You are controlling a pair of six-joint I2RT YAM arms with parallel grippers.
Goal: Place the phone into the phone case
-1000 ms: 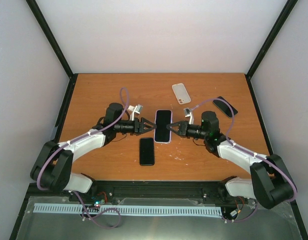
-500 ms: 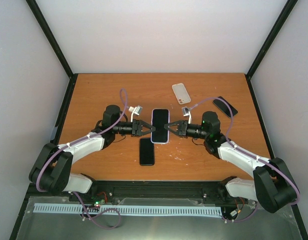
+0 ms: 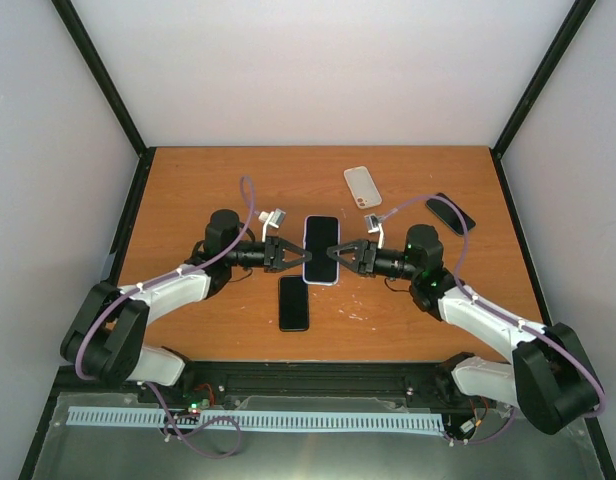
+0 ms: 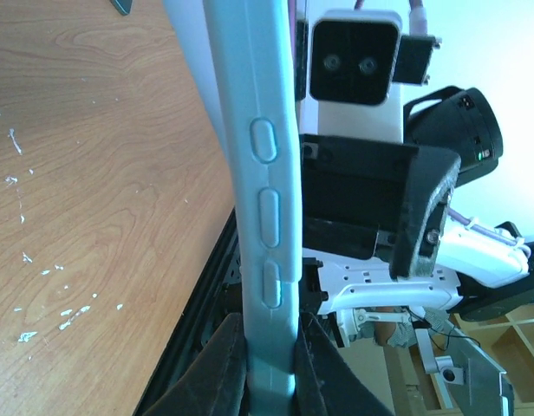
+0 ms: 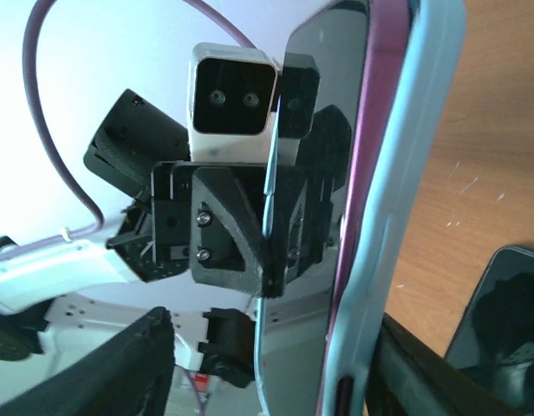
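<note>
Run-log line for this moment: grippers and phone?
left gripper: shut on phone case edge | right gripper: open, straddling opposite edge | phone: in phone case

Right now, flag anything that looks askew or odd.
The phone seems not fully seated: its purple edge stands proud of the light-blue case. White flecks also dot the wooden table.

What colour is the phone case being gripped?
Light blue case, best in the left wrist view.

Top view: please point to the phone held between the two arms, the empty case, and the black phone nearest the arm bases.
held phone (image 3: 321, 250), top view, middle of its screen.
empty case (image 3: 362, 186), top view, middle of its flat face.
black phone (image 3: 294, 302), top view, middle of its screen.
</note>
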